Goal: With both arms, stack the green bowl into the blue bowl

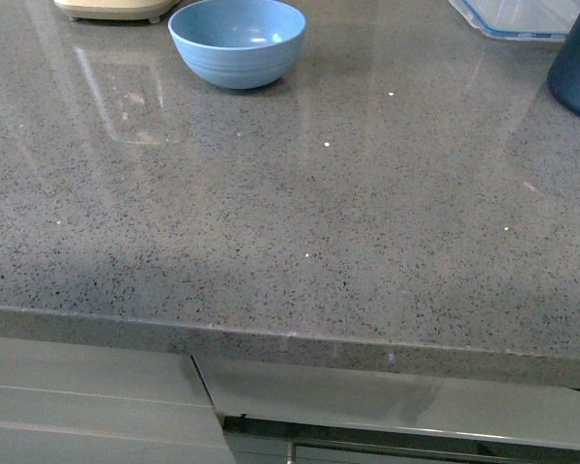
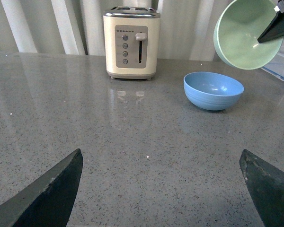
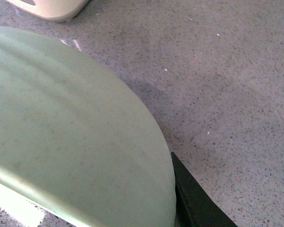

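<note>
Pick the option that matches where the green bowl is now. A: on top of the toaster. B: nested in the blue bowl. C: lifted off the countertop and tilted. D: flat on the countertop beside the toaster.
C: the left wrist view shows the green bowl tilted in the air with a black finger at its rim, while the blue bowl sits empty on the countertop.

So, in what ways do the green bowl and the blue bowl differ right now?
Colour: the green bowl is pale mint, the blue bowl sky blue. Support: the green bowl hangs from the right gripper at its rim; the blue bowl rests on the counter. Pose: the green bowl is tilted, the blue bowl upright. Both are round, empty, similar in size.
</note>
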`<state>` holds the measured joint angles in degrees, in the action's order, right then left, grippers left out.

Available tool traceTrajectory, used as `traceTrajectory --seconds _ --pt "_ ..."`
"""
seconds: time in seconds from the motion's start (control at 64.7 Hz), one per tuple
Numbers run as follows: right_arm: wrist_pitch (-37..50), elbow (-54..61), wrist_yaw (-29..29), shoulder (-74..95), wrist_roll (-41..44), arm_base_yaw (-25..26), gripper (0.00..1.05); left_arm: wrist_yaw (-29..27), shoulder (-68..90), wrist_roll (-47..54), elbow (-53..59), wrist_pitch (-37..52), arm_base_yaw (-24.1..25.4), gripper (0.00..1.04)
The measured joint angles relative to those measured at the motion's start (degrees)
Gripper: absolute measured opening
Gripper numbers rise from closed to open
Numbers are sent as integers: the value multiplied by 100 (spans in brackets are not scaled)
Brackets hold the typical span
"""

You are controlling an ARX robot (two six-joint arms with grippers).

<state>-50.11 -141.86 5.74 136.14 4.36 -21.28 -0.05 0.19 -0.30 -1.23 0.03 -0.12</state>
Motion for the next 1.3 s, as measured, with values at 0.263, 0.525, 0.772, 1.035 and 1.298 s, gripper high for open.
traceTrajectory --seconds 0.263,0.525,0.772,1.035,1.298 --pt "114 151 39 87 -2 -310 2 0 0 0 0 0 0 98" --pt "286 651 42 70 -4 -369 2 -2 0 0 0 0 0 98" --pt "293 651 46 63 -7 -350 2 -2 0 0 0 0 0 98" --pt "387 688 81 24 -11 -278 2 0 0 2 0 0 0 98" --pt "166 20 103 264 -7 -245 2 0 0 0 0 0 0 98"
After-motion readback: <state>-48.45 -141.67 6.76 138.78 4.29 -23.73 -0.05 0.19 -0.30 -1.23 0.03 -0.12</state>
